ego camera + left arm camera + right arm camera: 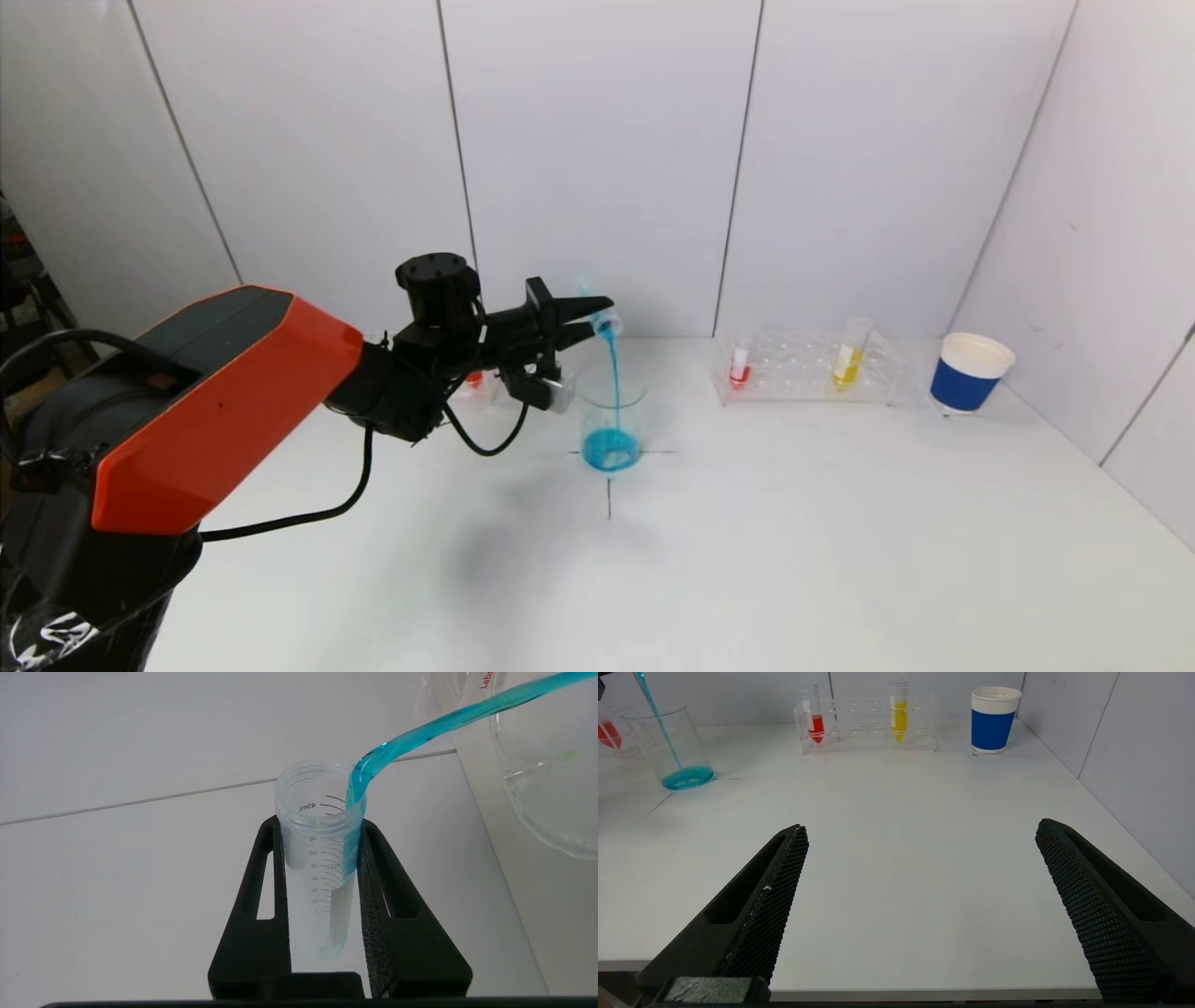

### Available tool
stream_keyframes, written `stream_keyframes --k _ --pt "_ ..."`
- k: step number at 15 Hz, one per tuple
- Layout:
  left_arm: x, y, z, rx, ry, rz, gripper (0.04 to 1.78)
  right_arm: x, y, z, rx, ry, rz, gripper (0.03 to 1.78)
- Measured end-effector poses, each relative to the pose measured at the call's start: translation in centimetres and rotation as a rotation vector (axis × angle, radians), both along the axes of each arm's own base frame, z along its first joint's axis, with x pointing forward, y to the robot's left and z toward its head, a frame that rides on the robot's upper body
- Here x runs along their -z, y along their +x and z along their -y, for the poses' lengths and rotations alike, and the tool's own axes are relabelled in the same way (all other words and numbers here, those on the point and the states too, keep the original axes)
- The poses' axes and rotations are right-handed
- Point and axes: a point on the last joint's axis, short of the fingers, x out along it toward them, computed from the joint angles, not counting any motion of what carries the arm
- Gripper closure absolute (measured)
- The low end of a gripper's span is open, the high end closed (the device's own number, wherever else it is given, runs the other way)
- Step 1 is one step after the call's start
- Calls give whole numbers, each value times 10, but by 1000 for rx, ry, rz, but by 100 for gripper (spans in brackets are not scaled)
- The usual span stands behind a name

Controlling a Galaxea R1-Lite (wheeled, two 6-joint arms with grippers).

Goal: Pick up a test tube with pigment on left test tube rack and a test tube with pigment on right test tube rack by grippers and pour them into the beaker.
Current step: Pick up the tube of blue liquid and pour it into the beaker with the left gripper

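My left gripper (593, 308) is shut on a clear test tube (320, 858), tipped mouth-down above the glass beaker (611, 420). A blue stream (615, 383) runs from the tube's mouth into the beaker, where blue liquid pools at the bottom (687, 777). The left rack is mostly hidden behind my left arm; a red-filled tube (474, 380) shows there. The right rack (808, 369) holds a red tube (739, 366) and a yellow tube (848, 359). My right gripper (920, 830) is open and empty, raised above the table near its front edge, and does not show in the head view.
A blue and white paper cup (969, 371) stands right of the right rack, near the side wall. White wall panels close the table at the back and right. A black cross mark (609, 485) lies on the table under the beaker.
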Motion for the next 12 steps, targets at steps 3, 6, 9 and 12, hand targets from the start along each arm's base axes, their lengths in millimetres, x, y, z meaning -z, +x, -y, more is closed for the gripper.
stream_keyframes --k 3,6,9,12 --pt "3 1 1 7 -2 13 137 0 0 0 0 0 0 4" --pt "6 2 1 15 -1 13 137 0 0 0 0 0 0 4" --pt "5 2 2 20 -1 22 137 0 0 0 0 -1 0 4" --pt "5 2 2 26 1 30 137 0 0 0 0 -1 0 4"
